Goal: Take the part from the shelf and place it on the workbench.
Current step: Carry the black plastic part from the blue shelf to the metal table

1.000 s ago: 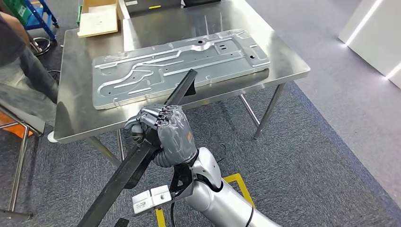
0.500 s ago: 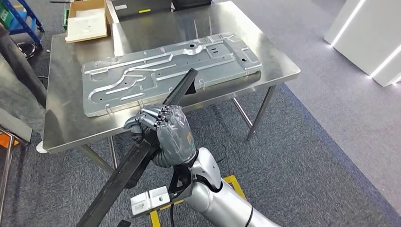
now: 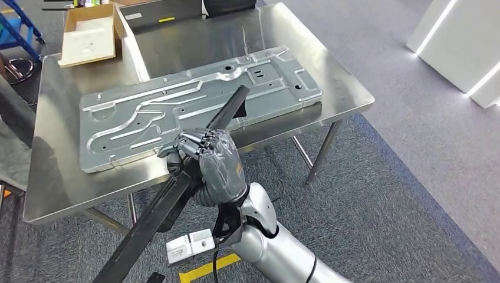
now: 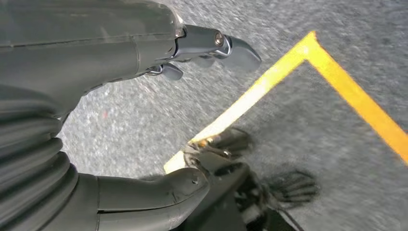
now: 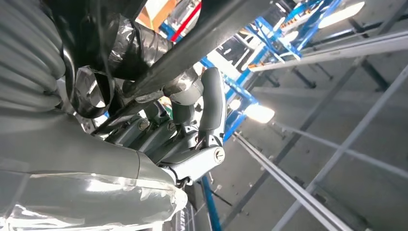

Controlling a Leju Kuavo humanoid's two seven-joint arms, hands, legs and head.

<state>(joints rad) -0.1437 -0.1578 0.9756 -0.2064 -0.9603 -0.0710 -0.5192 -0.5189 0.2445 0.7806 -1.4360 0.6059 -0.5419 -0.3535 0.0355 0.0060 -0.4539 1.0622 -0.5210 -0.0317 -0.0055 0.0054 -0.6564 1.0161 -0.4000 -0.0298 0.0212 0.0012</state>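
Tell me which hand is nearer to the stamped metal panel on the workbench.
Right. The right hand grips the long black bar just in front of the workbench edge, close to the stamped metal panel. The left hand hangs low over the carpet, holding nothing.

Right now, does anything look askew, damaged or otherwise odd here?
One thing: the large stamped metal panel lies skewed across the steel workbench, its near-left corner close to the front edge. The right hand grips the black bar normally. No visible damage.

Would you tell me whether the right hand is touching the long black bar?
Touching: in the head view the right hand has its fingers wrapped round the black bar.
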